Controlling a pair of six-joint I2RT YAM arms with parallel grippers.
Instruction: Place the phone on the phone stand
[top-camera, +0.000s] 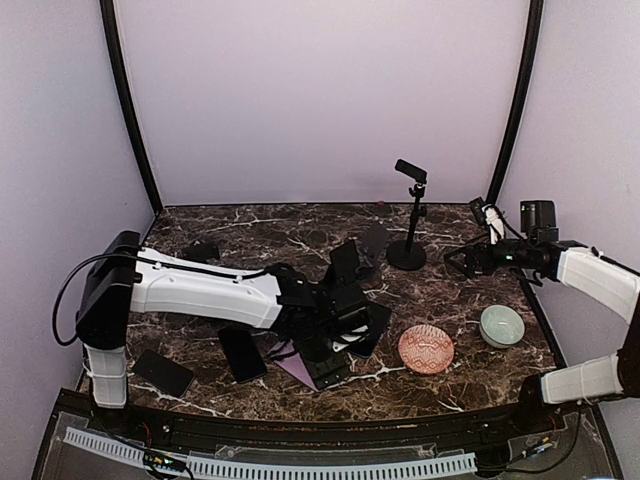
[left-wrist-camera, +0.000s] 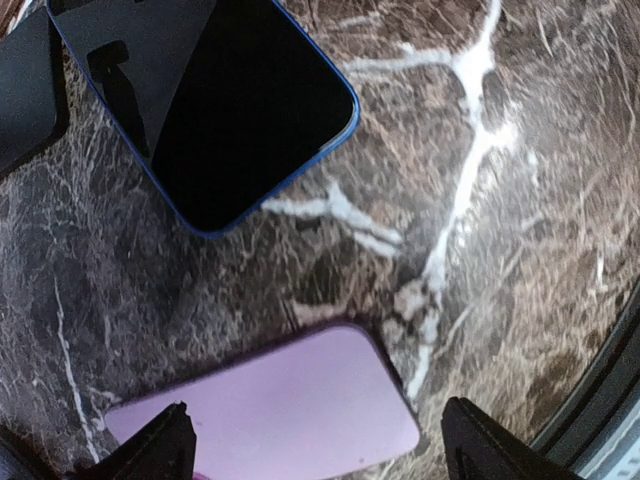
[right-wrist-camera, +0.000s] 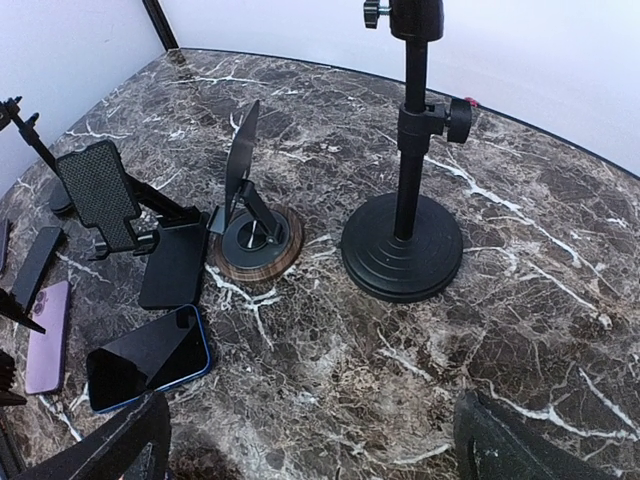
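A purple phone (left-wrist-camera: 270, 405) lies flat on the marble between the spread fingertips of my left gripper (left-wrist-camera: 315, 455), which is open and holds nothing. A blue-edged phone (left-wrist-camera: 200, 100) with a dark screen lies just beyond it. From above, the left gripper (top-camera: 335, 345) hangs low over the purple phone (top-camera: 293, 366). Three stands show in the right wrist view: a tall pole stand (right-wrist-camera: 402, 245), a round wood-rimmed stand (right-wrist-camera: 255, 245) and a black mesh stand (right-wrist-camera: 100, 190). My right gripper (right-wrist-camera: 325, 460) is open and empty, near the pole stand (top-camera: 408, 250).
A pink plate (top-camera: 426, 348) and a pale green bowl (top-camera: 501, 325) sit front right. Two black phones (top-camera: 243, 353) (top-camera: 163, 372) lie front left. A flat black plate (right-wrist-camera: 175, 265) rests by the mesh stand. The table's front edge (left-wrist-camera: 600, 400) is close to the left gripper.
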